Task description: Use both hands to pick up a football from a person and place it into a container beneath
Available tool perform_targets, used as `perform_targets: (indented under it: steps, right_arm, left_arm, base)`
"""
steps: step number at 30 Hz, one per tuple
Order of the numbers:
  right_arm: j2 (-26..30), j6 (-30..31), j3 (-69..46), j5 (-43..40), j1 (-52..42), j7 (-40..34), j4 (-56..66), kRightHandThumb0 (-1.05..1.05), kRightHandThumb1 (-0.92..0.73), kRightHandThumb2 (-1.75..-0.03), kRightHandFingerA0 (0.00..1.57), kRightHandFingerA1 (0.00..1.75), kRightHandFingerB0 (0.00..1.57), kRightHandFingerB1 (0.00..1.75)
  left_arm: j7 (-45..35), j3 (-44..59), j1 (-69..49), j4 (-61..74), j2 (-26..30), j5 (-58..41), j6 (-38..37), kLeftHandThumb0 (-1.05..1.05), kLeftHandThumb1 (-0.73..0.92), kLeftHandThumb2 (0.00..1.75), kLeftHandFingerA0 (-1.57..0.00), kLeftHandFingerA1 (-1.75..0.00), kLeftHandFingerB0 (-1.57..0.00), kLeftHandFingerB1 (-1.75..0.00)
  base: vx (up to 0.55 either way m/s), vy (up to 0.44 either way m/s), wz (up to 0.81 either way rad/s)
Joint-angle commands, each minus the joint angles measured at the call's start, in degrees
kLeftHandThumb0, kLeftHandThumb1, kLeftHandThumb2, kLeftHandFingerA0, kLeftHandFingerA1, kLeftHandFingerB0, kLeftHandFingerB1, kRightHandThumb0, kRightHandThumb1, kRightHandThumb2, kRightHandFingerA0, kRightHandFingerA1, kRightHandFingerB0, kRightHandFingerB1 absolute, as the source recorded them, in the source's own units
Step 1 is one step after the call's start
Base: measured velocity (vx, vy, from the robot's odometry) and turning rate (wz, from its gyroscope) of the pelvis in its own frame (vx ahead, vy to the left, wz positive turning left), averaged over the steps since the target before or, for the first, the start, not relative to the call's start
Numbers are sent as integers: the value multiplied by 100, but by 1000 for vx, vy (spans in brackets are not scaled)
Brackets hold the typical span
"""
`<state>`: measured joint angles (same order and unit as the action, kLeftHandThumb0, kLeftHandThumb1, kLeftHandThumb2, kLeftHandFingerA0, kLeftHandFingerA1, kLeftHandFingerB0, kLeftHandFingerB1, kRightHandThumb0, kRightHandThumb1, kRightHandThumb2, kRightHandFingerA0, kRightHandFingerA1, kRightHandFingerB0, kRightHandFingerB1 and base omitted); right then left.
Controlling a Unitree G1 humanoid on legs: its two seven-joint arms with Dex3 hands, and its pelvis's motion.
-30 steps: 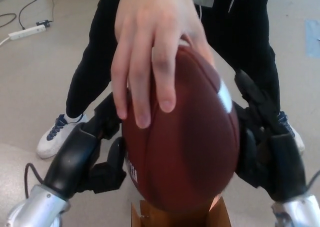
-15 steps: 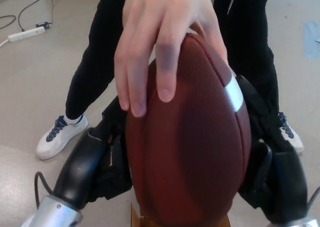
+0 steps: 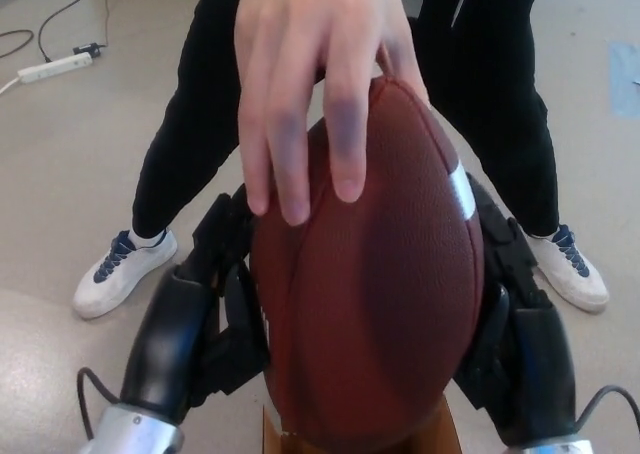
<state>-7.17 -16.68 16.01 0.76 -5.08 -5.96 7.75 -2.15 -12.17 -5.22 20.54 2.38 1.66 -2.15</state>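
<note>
- Football, brown pebbled leather oval with a white stripe [image 3: 380, 284], stands on end, filling the middle of the head view, between the two black robot hands.
- Person's bare hand [image 3: 315, 74] comes down from above; its fingers [image 3: 348, 124] spread apart and drape over the ball's upper left face, fingertips touching the leather.
- Left hand, black with thick fingers [image 3: 225, 294], presses against the ball's left side; fingers [image 3: 225, 229] reach up along the ball just below the person's fingertips, clamped on the leather.
- Right hand, black, same build [image 3: 510, 304], sits against the ball's right side; fingers [image 3: 490, 224] lie up along the ball just beside the white stripe, closed on it.
- Brown cardboard box [image 3: 440, 436] shows only as an edge directly under the ball's lower tip, between the two wrists; whether ball touches it, cannot tell.
- Person in black trousers [image 3: 190, 144] stands behind the ball, white-and-blue sneakers [image 3: 122, 269] on the grey floor [image 3: 60, 174], outside each robot hand.
- White power strip with cable [image 3: 55, 66] lies on the floor far left, well apart from the fingers.
</note>
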Motion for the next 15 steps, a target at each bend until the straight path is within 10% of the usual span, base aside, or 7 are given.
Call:
perform_targets:
  steps: [1,10,11,15]
  right_arm:
    - [-187,206,582,506,454,195,-185,-78,-78,-101,0,15,3,20]
    - [-139,465,256,194,945,120,-926,-70,-92,-81,0,16,1,22]
    - [-153,631,125,65,1129,140,-1181,-73,-86,-117,0,17,1,20]
    - [-157,756,-157,-143,1546,151,-1758,-77,-87,-116,0,14,0,17]
  left_arm:
    - [-207,-553,227,-293,-165,189,-98,-77,81,112,0,-17,-11,-23]
    - [-288,-344,794,-1424,-451,-352,-112,-77,80,108,0,-17,-9,-23]
    - [-289,-264,1018,-1780,-520,-402,-5,-77,81,110,0,-16,-7,-22]
    - [-325,-76,1518,-2623,-661,-545,10,-75,79,110,0,-19,-7,-23]
  base:
    - [0,0,0]
    - [0,0,0]
    - [0,0,0]
    - [0,0,0]
